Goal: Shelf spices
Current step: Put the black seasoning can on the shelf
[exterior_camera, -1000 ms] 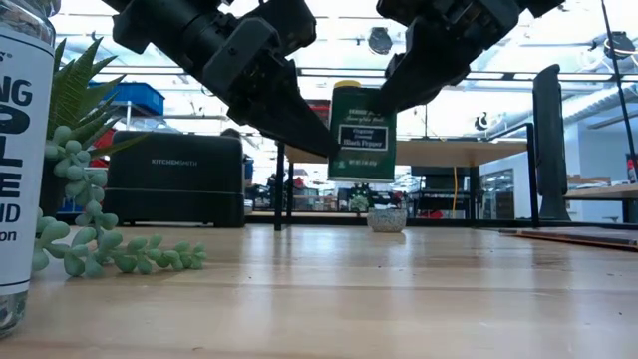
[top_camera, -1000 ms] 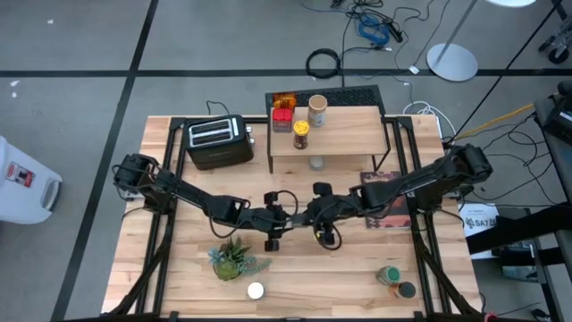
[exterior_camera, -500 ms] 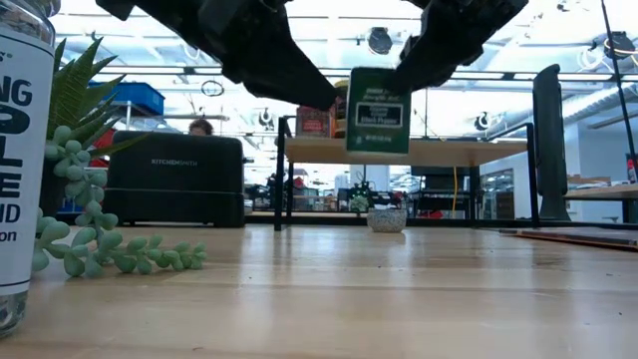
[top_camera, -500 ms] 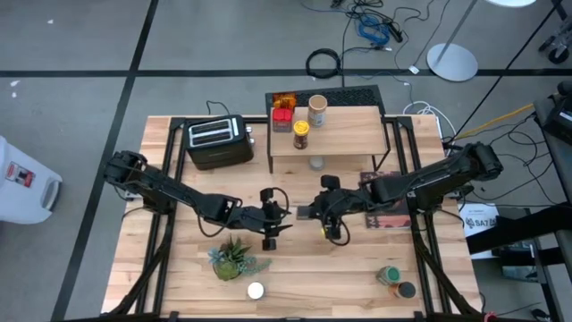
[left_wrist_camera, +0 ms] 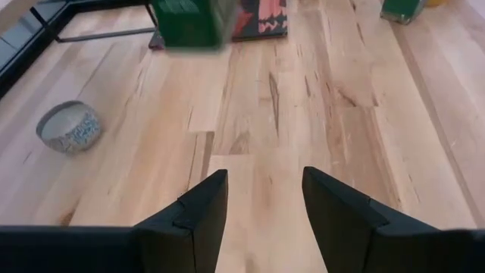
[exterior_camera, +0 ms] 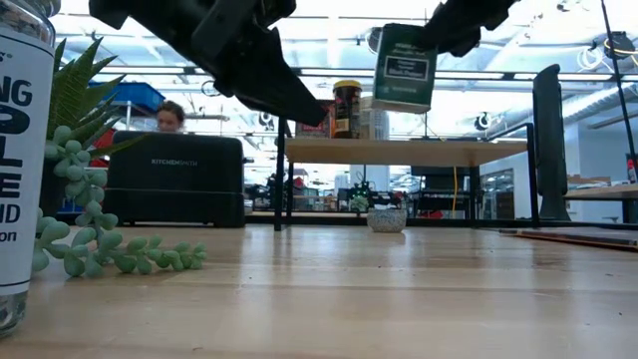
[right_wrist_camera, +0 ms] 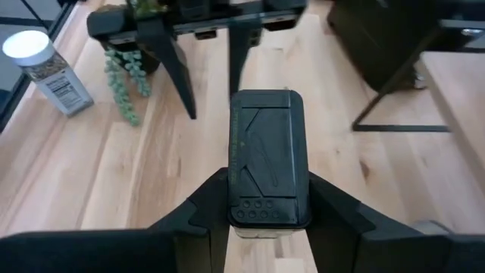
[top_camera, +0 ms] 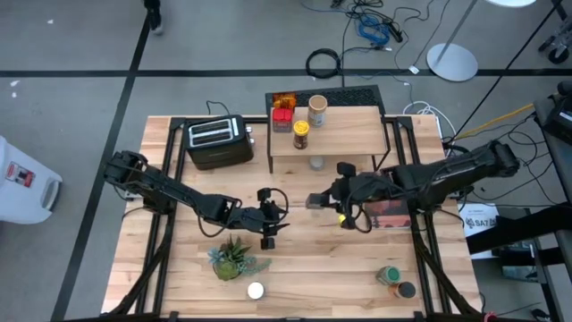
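Light plank table; grey floor; cables behind.

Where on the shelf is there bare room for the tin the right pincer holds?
The shelf plank is bare across its middle and right side, from the tan-lidded jar to its right edge. The left end is crowded: amber jar, red tin and yellow-lidded jar. The right pincer holds the tin in front of the shelf.

Bare wooden tabletop lies open between the arms. Four spice containers crowd the light plank shelf's left end; its right stands free. A small patterned bowl sits just before it.
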### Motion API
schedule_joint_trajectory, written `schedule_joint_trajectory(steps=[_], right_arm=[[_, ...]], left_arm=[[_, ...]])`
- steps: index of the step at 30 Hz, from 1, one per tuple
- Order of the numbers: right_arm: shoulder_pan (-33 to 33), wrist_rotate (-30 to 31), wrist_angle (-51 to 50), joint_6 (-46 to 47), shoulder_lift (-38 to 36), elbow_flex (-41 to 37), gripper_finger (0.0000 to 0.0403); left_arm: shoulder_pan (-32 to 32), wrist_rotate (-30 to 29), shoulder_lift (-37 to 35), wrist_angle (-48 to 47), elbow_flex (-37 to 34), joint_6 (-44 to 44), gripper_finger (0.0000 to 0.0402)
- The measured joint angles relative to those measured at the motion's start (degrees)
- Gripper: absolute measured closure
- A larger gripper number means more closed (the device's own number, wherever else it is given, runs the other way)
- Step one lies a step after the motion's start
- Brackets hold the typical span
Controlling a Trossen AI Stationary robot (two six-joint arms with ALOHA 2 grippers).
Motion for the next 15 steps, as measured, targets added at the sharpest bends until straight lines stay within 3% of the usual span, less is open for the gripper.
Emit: schedule_joint_trajectory(steps=[8,15], right_arm=[[-4.58,-0.97,-4.93,-2.39,-5.18,0.00,0.0281],[-11.40,-5.54,-8.71,-5.59,-8.56,0.82,0.0283]], left_arm=[[0.00,0.01,0.00,-0.03,-0.08,0.09,0.0220],[0.00,1.03,0.00,0.00,-0.08,0.60,0.0220]])
